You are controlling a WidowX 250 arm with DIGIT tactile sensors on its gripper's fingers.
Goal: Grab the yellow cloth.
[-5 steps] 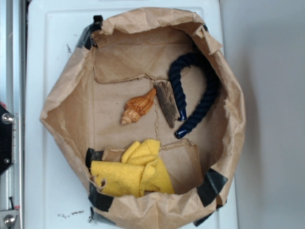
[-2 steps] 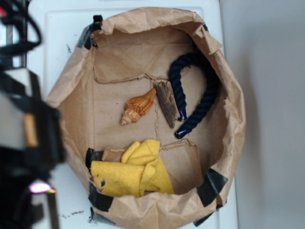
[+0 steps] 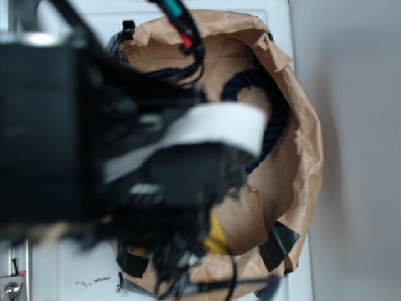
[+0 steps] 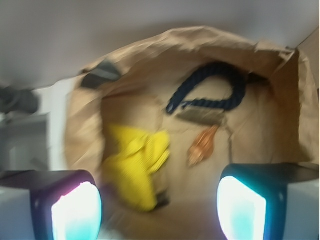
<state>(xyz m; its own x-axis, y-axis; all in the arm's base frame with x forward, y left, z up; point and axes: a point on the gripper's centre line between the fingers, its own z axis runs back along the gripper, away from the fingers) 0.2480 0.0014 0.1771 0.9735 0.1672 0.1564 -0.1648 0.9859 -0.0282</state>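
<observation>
Hovering above the paper bag (image 4: 280, 100) with my gripper (image 4: 159, 207) spread wide and empty, I judge the grab not yet begun: the yellow cloth (image 4: 134, 167) lies untouched by the bag's left wall.

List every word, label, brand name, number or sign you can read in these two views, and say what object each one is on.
None: no readable text in either view.
The white band on the arm: blank, and blurred.
The paper bag, yellow cloth, seashell and dark rope: no print visible.
The hand, its fingers wide apart: lit pads only, no markings.
</observation>
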